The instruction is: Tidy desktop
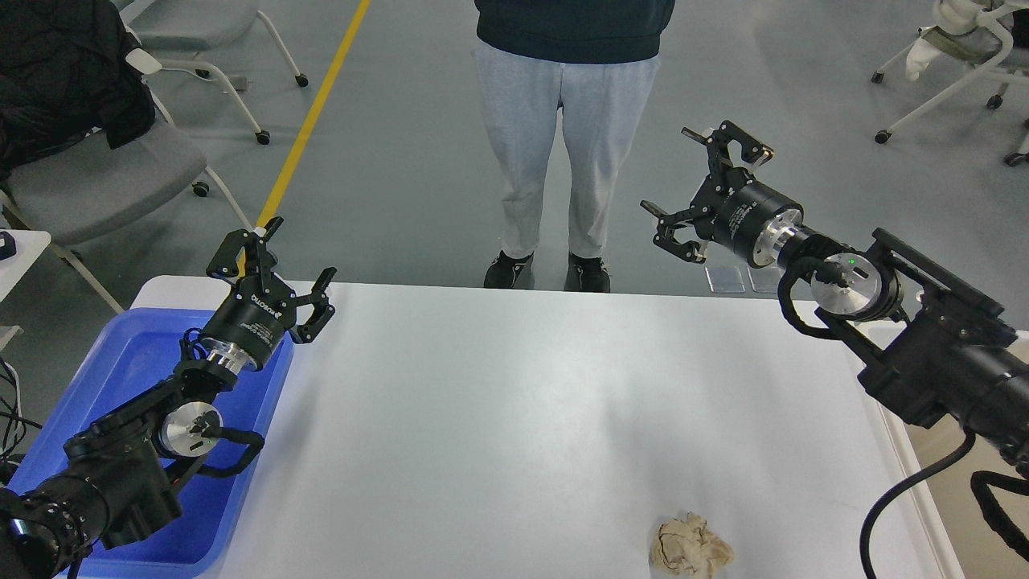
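Observation:
The desktop [498,418] is a wide white tabletop with rounded corners. A crumpled beige paper ball [690,548] lies on it near the front edge, right of centre. My left gripper [272,265] is open and empty, held over the far left corner above the blue bin. My right gripper [698,186] is open and empty, held high past the far edge of the desktop, far from the paper ball.
A blue plastic bin [120,378] stands at the desktop's left, under my left arm. A cream-white tray [932,482] stands at the right, partly hidden by my right arm. A person [571,121] stands just beyond the far edge. Wheeled chairs stand at the back left and right.

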Action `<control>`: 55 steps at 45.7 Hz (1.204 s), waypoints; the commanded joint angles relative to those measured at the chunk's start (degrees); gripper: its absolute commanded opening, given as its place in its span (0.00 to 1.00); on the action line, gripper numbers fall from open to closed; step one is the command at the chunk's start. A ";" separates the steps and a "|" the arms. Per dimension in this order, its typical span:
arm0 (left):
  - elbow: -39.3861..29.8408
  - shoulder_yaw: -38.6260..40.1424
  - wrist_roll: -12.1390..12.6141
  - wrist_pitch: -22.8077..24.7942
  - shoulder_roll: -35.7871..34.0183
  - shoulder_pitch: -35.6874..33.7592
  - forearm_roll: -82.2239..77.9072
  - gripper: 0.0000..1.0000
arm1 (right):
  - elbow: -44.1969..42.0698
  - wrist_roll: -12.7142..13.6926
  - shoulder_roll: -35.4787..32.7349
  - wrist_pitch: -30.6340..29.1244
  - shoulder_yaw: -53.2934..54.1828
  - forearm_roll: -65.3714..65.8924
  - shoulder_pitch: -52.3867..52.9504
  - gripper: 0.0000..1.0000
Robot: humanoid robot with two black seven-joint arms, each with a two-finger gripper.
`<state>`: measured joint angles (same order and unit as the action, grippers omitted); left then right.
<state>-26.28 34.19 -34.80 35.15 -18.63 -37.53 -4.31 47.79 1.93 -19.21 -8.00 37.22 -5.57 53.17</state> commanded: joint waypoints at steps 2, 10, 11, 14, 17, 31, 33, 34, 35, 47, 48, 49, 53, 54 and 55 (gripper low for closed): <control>0.00 0.00 0.00 0.00 0.00 0.00 0.00 1.00 | -0.06 0.00 1.90 -0.09 1.54 -0.05 -0.43 1.00; 0.00 0.00 0.00 0.00 0.00 0.00 0.00 1.00 | 0.11 0.00 1.90 0.00 4.00 -0.49 -2.54 1.00; 0.00 0.00 0.00 0.00 0.00 0.00 0.00 1.00 | 0.11 0.00 1.90 0.00 4.27 -0.49 -2.72 1.00; 0.00 0.00 0.00 0.00 0.00 0.00 0.00 1.00 | 0.20 0.00 2.07 0.00 5.06 -0.58 -2.98 1.00; 0.00 0.00 0.00 0.00 0.00 0.00 0.00 1.00 | 0.20 0.00 2.43 -0.09 5.41 -0.58 -2.98 1.00; 0.00 0.00 0.00 0.00 0.00 0.00 0.00 1.00 | -0.59 -0.09 6.11 -0.26 7.78 -0.76 -5.09 1.00; 0.00 0.00 0.00 0.00 0.00 0.00 0.00 1.00 | -0.77 -0.09 6.38 -0.26 7.79 -0.67 -5.70 1.00; 0.00 0.00 0.00 0.00 0.00 0.00 0.00 1.00 | -1.03 -0.09 6.47 -0.26 7.78 -0.67 -5.97 1.00; 0.00 0.00 0.00 0.00 0.00 0.00 0.00 1.00 | -1.47 -0.09 6.47 -0.26 7.78 -0.67 -6.32 1.00; 0.00 0.00 0.00 0.00 0.00 0.00 0.09 1.00 | -3.84 -0.09 7.09 -0.96 8.58 -0.84 -9.48 1.00; 0.00 0.00 0.00 0.00 0.00 0.00 0.00 1.00 | -3.93 -0.09 7.09 -1.05 8.58 -0.84 -9.66 1.00; 0.00 0.00 0.00 0.00 0.00 0.00 0.00 1.00 | -4.10 -0.09 7.09 -1.23 8.58 -0.84 -9.75 1.00; 0.00 0.00 0.00 0.00 0.00 0.00 0.00 1.00 | -5.07 -0.09 7.17 -1.93 8.58 -0.84 -10.63 1.00; 0.00 0.00 0.00 0.00 0.00 0.00 0.00 1.00 | -5.33 -0.09 7.17 -2.11 8.58 -0.84 -10.80 1.00; 0.00 0.00 0.00 0.00 0.00 0.00 0.00 1.00 | -5.51 -0.09 7.17 -2.28 8.58 -0.84 -10.80 1.00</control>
<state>-26.28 34.19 -34.80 35.16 -18.63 -37.53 -4.28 44.17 1.85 -12.46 -8.95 45.39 -6.37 44.51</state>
